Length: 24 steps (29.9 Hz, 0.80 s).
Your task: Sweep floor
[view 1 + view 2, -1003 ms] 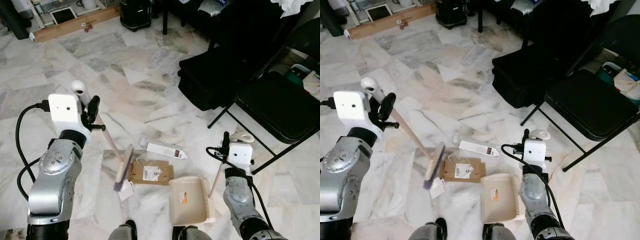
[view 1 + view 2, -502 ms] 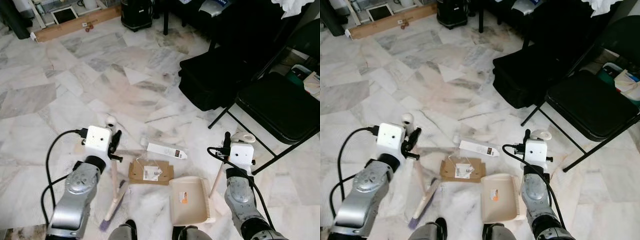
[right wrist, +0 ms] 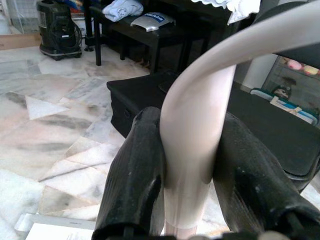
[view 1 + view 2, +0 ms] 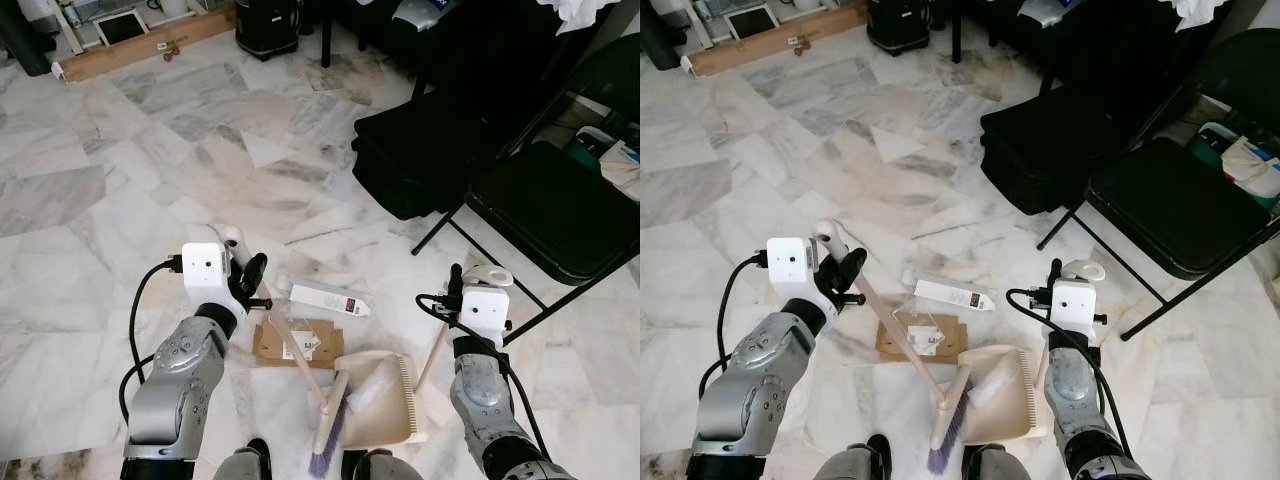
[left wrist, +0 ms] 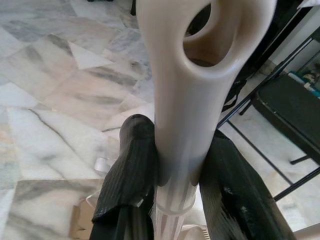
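My left gripper (image 4: 246,281) is shut on the top of a beige broom handle (image 5: 183,115). The handle slants down to the right, and its brush head (image 4: 329,426) with purple bristles rests at the mouth of the beige dustpan (image 4: 392,412). A white scrap (image 4: 366,384) lies inside the pan. My right gripper (image 4: 456,292) is shut on the dustpan's upright handle (image 3: 192,145). A flat brown cardboard piece (image 4: 283,345) and a white box (image 4: 328,297) lie on the marble floor just beyond the pan.
A black folding chair (image 4: 560,215) stands at the right, one leg close to my right arm. A black bag (image 4: 430,160) sits beyond it. Far back are a black vacuum (image 4: 268,25) and a long wooden board (image 4: 140,48). Open marble floor lies to the left.
My left arm swung the broom to the right, so the brush head went from left of the cardboard to the dustpan's mouth. A white scrap now lies in the pan. The right arm stayed still.
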Tool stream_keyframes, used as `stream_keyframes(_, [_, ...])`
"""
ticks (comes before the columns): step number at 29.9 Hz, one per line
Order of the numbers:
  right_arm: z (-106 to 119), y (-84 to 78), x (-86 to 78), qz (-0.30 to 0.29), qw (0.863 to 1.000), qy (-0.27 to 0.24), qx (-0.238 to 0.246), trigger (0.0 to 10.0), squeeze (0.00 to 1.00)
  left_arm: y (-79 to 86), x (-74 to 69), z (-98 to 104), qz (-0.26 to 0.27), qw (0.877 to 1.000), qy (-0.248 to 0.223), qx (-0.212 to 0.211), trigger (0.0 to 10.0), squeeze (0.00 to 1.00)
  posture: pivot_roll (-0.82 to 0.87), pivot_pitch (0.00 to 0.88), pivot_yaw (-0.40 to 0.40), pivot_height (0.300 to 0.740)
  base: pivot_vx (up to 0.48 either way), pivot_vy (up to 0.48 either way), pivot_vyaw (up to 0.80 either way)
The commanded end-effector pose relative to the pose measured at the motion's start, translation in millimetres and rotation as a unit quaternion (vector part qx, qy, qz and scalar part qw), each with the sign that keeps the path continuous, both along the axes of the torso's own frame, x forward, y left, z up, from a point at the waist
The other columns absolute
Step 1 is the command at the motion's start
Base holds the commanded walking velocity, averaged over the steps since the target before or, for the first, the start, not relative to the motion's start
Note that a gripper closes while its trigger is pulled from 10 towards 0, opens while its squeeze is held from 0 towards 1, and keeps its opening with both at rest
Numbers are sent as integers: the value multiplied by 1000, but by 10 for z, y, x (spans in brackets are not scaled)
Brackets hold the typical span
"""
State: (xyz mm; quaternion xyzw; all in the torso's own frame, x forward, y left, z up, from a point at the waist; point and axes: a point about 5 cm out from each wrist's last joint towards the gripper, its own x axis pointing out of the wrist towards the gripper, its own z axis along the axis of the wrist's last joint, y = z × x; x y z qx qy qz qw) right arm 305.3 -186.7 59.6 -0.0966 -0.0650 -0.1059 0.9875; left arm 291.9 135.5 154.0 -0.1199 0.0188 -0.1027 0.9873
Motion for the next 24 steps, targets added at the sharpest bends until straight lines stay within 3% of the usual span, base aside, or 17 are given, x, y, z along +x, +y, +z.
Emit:
stream_keyframes(1, [-177,-98,-103,-8,998,52,-18,10000,0,-11,-15,113,-2,1000,-17,-23,10000,0,170,264,-52,740,0,0,0])
stream_keyframes(6, [-123,-88,-52,-11,999,43,-9,10000,0,-12,13,182,-6,1000,-28,-13,10000,0,173,249,-55,740,0,0,0])
stream_keyframes(11, [29,-80,52,-17,1000,11,2,10000,0,19,53,315,-6,998,-61,24,10000,0,166,216,-59,740,0,0,0])
stream_keyframes(24, [265,-253,174,-50,998,-33,22,10000,0,90,225,430,19,994,-101,20,10000,0,127,98,-70,740,0,0,0])
